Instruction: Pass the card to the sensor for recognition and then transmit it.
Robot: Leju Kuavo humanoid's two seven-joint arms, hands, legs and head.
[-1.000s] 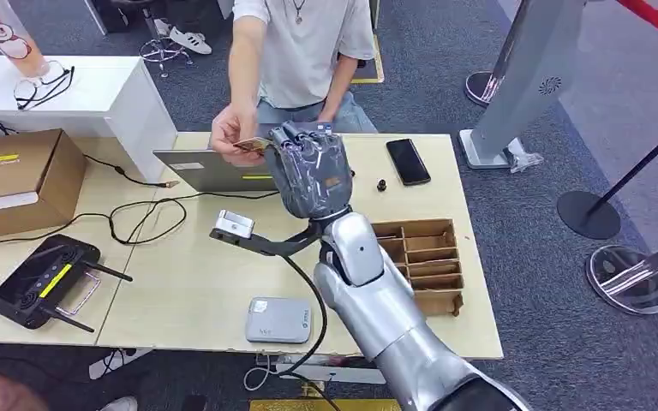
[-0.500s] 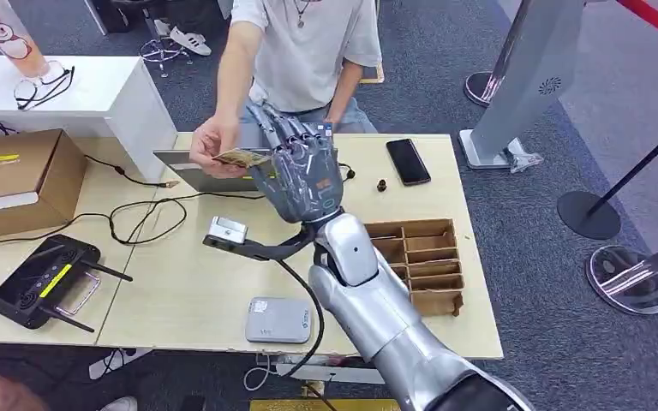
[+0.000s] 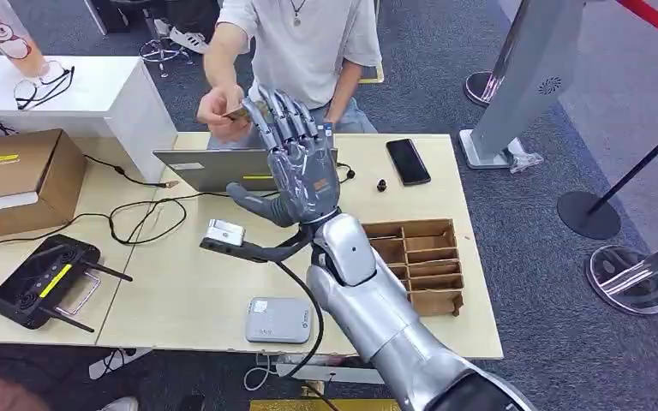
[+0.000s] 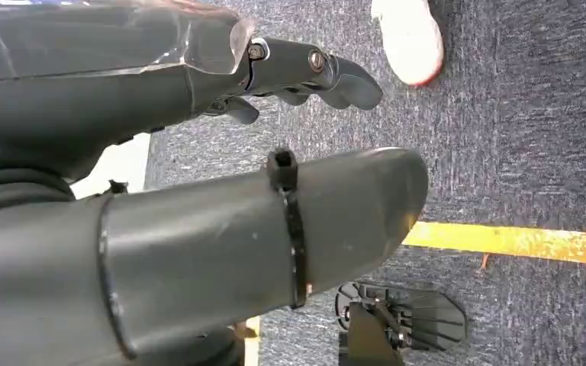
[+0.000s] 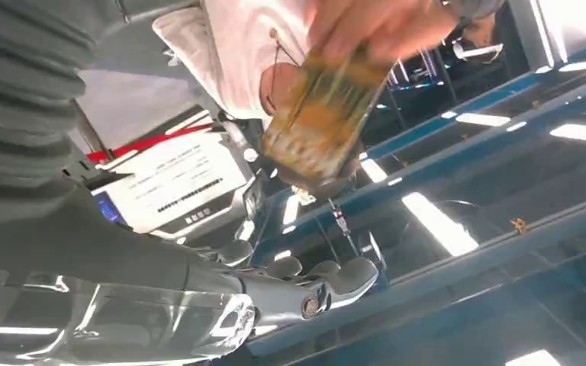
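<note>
R hand [image 3: 302, 175] is raised over the far side of the table [image 3: 180, 282], fingers spread wide and straight, thumb out to the side, holding nothing. Just beyond its fingertips, a person's hand [image 3: 220, 107] pinches the card [image 3: 238, 112]; card is apart from the robot fingers, slightly past and to the thumb side of them. In the R wrist view the card [image 5: 317, 130] is a blurred gold-brown rectangle held from its far edge by the person's fingers, well off the robot's palm. Below the R hand sits a laptop [image 3: 210, 169], w/ a phone [image 3: 408, 161] farther off on the opposite side from the thumb. Nearer the wrist: a small sensor box [image 3: 225, 231] on a dark bracket, a grey reader pad [image 3: 278, 319] close to the table's near edge, and a cardboard divider tray [image 3: 415, 261] beside the forearm. L hand [image 4: 198, 175] hangs low over carpet w/ fingers extended, nothing in them.
</note>
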